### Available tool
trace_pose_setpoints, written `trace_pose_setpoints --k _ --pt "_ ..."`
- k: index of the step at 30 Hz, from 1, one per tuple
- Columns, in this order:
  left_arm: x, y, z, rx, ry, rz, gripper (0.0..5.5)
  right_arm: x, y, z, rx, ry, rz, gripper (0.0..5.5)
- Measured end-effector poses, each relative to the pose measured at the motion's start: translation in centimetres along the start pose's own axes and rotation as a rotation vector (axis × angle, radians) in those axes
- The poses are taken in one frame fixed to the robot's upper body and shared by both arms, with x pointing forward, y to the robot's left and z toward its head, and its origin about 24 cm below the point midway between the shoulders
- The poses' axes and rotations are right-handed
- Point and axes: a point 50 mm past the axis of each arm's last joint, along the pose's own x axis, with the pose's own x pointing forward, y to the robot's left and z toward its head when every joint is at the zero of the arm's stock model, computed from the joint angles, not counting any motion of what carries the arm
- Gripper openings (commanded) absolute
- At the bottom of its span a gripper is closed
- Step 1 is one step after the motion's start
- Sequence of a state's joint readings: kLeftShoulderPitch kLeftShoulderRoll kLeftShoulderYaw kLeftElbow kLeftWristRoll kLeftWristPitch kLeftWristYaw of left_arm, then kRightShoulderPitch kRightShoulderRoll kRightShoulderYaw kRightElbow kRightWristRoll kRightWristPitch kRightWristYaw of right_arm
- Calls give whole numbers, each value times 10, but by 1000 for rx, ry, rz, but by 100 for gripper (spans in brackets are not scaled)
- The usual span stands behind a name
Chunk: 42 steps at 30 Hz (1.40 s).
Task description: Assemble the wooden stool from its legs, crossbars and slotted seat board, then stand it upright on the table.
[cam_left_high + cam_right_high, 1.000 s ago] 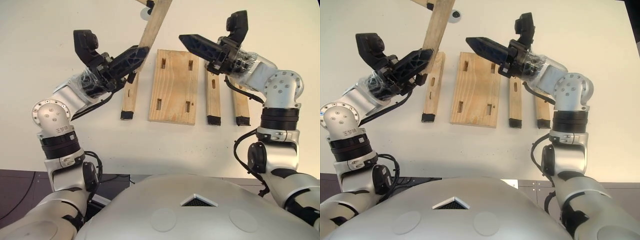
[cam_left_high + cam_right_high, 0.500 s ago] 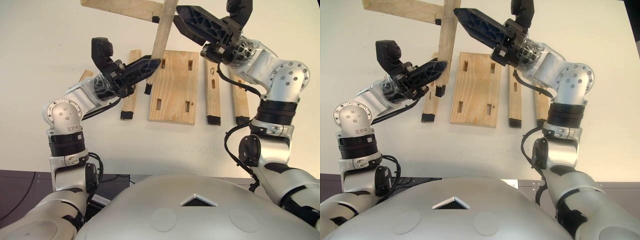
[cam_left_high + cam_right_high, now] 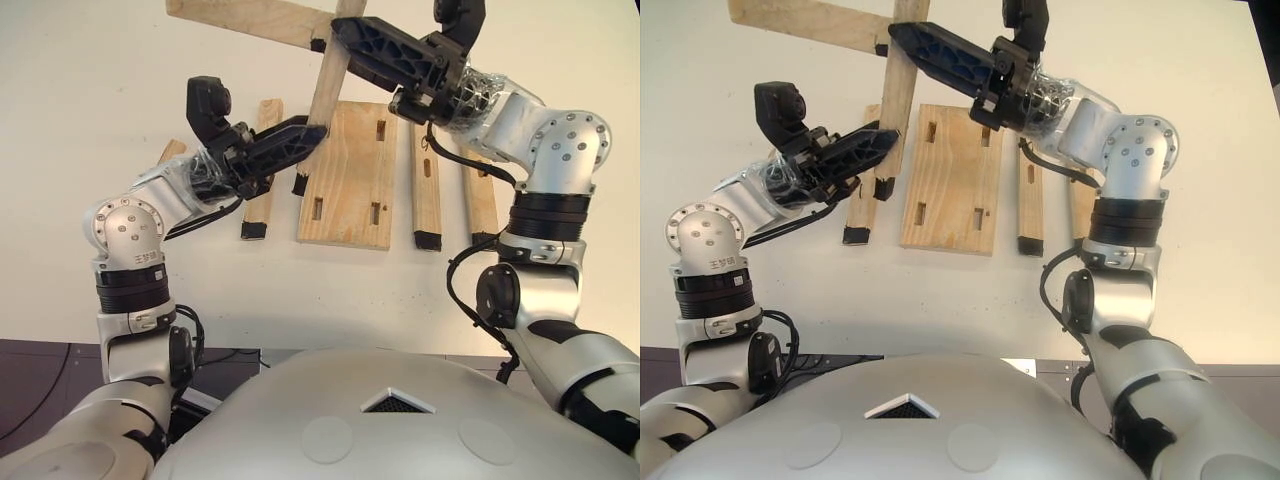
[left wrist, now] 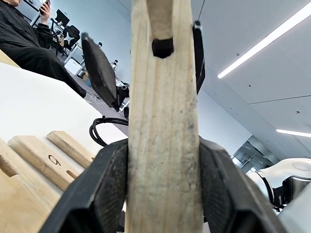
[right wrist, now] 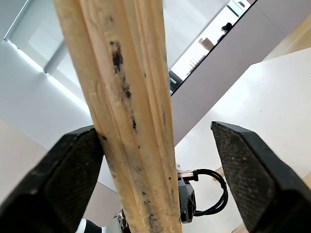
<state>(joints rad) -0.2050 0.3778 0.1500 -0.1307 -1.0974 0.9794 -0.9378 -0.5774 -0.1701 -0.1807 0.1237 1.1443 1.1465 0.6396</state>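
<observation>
Left eye view: the leg (image 3: 325,95), joined to a crossbar (image 3: 240,18), hangs tilted above the seat board (image 3: 350,170), with the left pincer (image 3: 312,130) clamped on it. The right pincer (image 3: 345,32) straddles it higher up, wide open. Mid-assembly by my read; next it likely needs a second grip, then the leg's end steered into a slot.

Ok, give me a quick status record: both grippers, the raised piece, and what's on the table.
left gripper: shut on raised leg, low down
right gripper: open, fingers astride the same leg higher up
crossbar: meets raised leg beside right gripper
seat board: flat on table, visible slots empty
loose legs: two left of seat board, two right, lying flat
</observation>
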Motion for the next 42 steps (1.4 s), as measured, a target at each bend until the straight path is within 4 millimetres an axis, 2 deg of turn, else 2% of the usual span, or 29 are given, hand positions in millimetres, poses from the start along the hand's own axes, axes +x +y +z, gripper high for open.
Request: trace_pose_setpoints --k 9,18,19,24,27,29,32,37,42 --pt "-1 1 -1 3 22 10 199 1 2 2 35 29 56 214" --pt "-3 1 -2 -3 29 13 199 1 1 1 38 35 54 211" --pt "-3 1 -1 -1 29 14 236 1 1 1 37 36 53 211" --pt "-9 9 -3 -22 9 84 309 -3 -9 -4 -20 25 -28 210" --pt "-16 12 -3 -29 -30 124 359 -13 -16 -6 -62 -9 -86 210" --pt "-25 13 -7 -46 -68 157 399 -29 -19 0 -104 -46 -138 210" --pt "-33 11 -15 -31 -122 187 405 -53 -17 8 -217 -56 -180 210" --pt "-42 19 -18 24 -228 320 405 -92 -14 -1 -307 29 -198 209" --pt "-51 29 -18 8 -272 411 405 -94 -16 -9 -328 48 -201 209"
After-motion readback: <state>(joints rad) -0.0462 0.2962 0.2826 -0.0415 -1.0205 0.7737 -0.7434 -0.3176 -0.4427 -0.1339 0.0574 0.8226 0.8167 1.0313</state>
